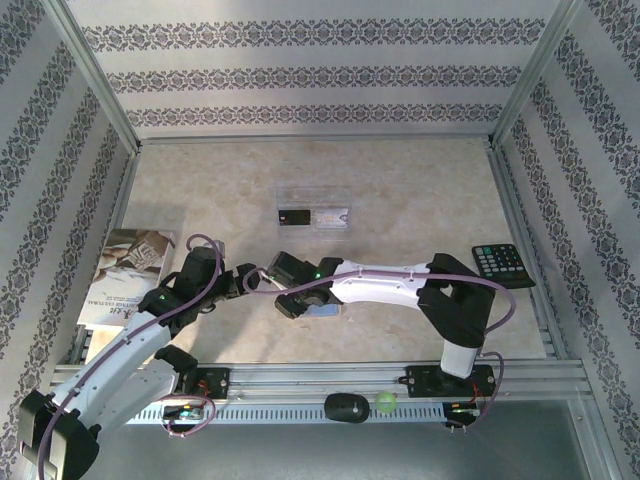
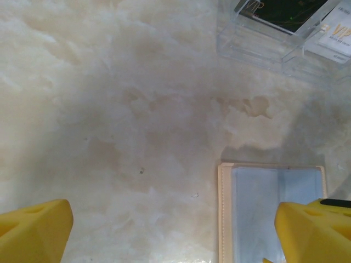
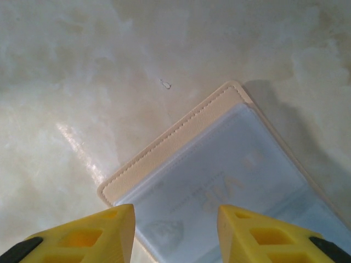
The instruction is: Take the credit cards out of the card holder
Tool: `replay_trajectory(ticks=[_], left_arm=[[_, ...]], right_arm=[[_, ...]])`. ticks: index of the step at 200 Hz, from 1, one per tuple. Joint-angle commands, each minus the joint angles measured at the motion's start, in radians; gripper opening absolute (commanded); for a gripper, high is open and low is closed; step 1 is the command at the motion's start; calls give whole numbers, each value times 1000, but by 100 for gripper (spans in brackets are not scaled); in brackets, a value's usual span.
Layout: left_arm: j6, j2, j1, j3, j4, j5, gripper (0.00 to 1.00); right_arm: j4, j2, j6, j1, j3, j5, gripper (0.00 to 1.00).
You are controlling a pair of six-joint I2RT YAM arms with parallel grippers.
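Writing: "VIP" on pale card (image 2: 335,37) | card holder (image 3: 219,181) open

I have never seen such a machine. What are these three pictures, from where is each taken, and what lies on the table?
Two robot arms are bolted at the near table edge. One camera looks down from above; the other two sit on the wrists, so yellow fingers appear at the bottom. The left gripper and right gripper are both open and hold nothing. Under the right one lies the opened card holder, pale blue inside, with a card still in a sleeve. Farther away a clear tray holds a black card and a pale card. A booklet lies left, a black keypad device right.
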Motion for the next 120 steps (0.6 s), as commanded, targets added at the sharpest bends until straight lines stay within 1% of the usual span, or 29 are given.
replay_trajectory(ticks=[1,75,91,120], left_arm=[[-23,-14,16,-16,-35,-4,95],[-23,-14,25,-27,-23,20,94],[-22,-14,27,-32,-13,32,93],[-13,-9,27,-41,8,69,88]], right_arm=[[-22,33,15,11,22,59,43],[-35,118,12,34,33,59,39],[-34,119,13,34,25,61,32],[12,91,8,31,-4,58,13]])
